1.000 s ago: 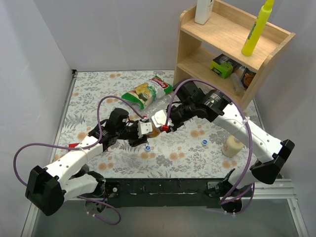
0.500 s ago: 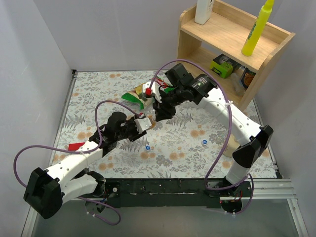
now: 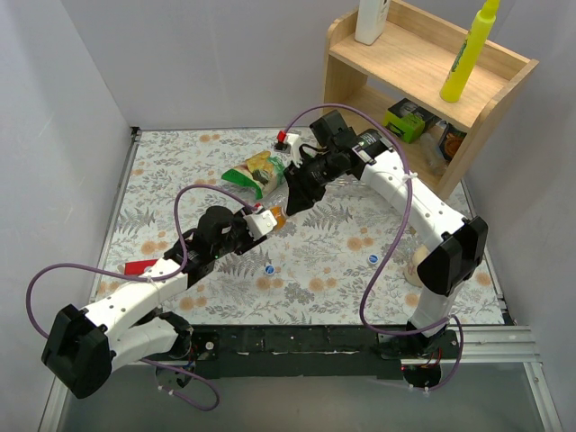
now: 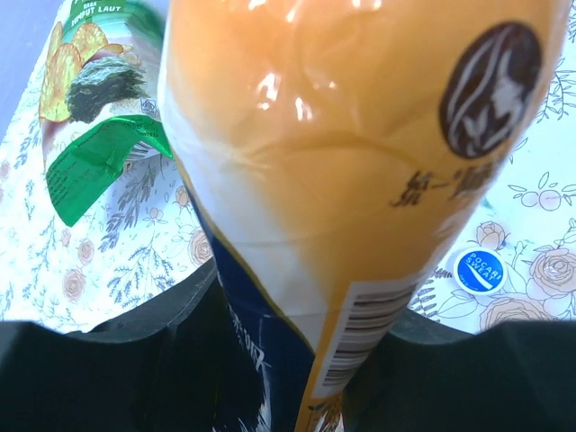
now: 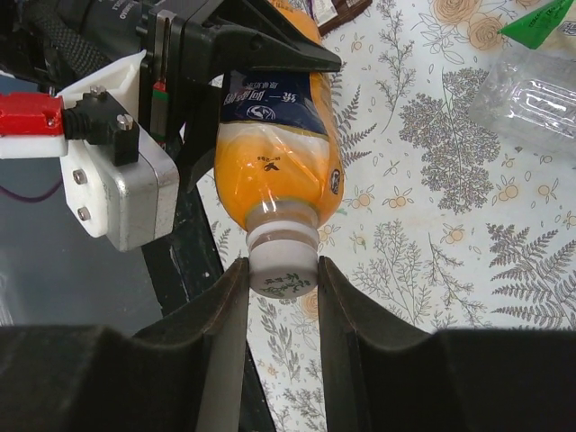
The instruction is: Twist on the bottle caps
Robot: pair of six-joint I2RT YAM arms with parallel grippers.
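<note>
The small bottle of orange liquid [image 5: 274, 171] with a dark label lies tilted in my left gripper [image 3: 259, 225], which is shut on its body [image 4: 342, 135]. A whitish-green cap [image 5: 282, 265] sits on its neck. My right gripper [image 5: 282, 286] is shut on that cap, one finger touching each side; from above it [image 3: 292, 202] meets the bottle [image 3: 276, 219] over the mat's middle. Two blue caps [image 3: 269, 269] [image 3: 373, 259] lie loose on the mat, one showing in the left wrist view [image 4: 474, 270]. A clear bottle [image 5: 531, 99] lies on the mat, mostly hidden under the right arm from above.
A green snack bag [image 3: 256, 171] lies behind the grippers. The wooden shelf [image 3: 423, 72] at the back right holds a yellow bottle [image 3: 470, 54] and a white bottle [image 3: 371, 20]. A cream bottle [image 3: 418, 268] stands near the right arm's base. A red object [image 3: 139, 266] lies at the left.
The right arm swung back and its wrist turned while its fingers stayed at the bottle's mouth. The left gripper moved slightly away from the near edge with the bottle.
</note>
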